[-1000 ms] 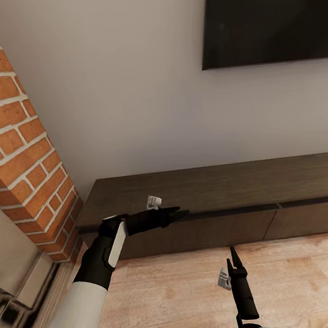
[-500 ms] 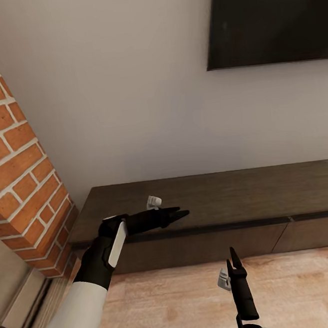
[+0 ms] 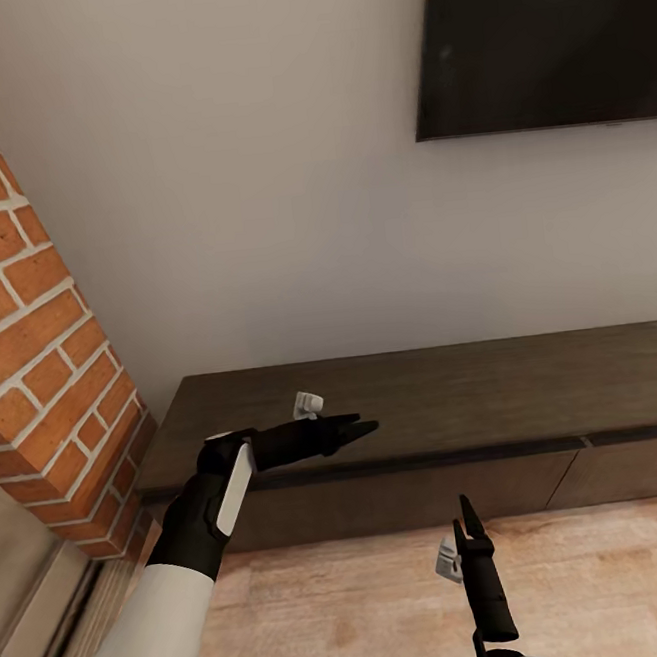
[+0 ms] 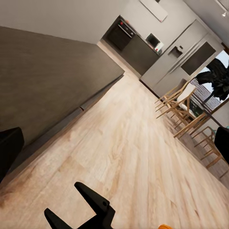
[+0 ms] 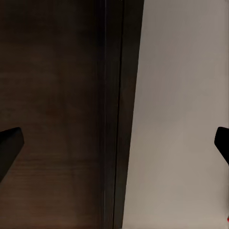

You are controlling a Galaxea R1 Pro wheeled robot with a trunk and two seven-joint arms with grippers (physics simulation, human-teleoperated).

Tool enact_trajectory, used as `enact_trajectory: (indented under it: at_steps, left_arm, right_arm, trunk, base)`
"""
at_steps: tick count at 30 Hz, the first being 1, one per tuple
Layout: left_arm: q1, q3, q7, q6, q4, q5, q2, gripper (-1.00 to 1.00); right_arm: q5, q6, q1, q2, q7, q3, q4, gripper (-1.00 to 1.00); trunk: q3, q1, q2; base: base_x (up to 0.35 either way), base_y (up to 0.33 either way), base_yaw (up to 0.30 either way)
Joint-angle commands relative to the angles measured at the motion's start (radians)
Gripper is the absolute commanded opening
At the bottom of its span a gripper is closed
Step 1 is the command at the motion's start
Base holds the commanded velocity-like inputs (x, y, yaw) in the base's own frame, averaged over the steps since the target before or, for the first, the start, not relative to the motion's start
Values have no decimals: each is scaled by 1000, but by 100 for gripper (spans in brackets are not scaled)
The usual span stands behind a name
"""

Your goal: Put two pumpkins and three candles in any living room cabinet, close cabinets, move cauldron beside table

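The cabinet (image 3: 455, 392) runs long and low along the wall, its dark fronts shut. My left gripper (image 3: 366, 427) hovers just above the cabinet's front edge near its left end, fingers pointing right. In the left wrist view its fingers stand wide apart, so it is open and empty. My right gripper (image 3: 466, 512) points up at the cabinet front from over the floor. It shows as an open fork (image 4: 64, 198) with nothing in it. The right wrist view looks at the dark cabinet (image 5: 47, 95) and the pale wall. No candles or cauldron are in view.
A brick fireplace (image 3: 27, 327) stands hard against the cabinet's left end. A dark TV (image 3: 542, 37) hangs above the cabinet. Wood floor (image 4: 124, 152) stretches toward dining chairs (image 4: 183, 107) and a kitchen. A tiny orange sliver (image 4: 163, 226) sits at the frame's edge.
The head camera shifted a little, sliding the fireplace left and the cabinet lower in the picture. Both arms keep the same pose and both grippers stay open.
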State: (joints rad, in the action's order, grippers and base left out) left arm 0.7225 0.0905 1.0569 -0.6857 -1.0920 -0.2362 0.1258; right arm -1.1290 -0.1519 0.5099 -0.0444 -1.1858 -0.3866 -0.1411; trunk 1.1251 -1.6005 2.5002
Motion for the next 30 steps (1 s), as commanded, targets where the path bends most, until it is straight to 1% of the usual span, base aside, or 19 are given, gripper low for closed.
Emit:
enact_trajectory:
  at_steps: [1,22,30]
  left_arm:
    - [0,0,0,0,0,0,0,100]
    - [0,0,0,0,0,0,0,100]
    - [0,1,0,0,0,1,1,100]
  right_arm:
    - [0,0,0,0,0,0,0,100]
    - [5,0,0,0,0,0,-1,100]
    - [6,0,0,0,0,0,-2,100]
  trunk:
    - [0,0,0]
    - [81,-9,5]
    - [81,-9,5]
  base:
    - [0,0,0]
    - [0,0,0]
    - [7,-1,0]
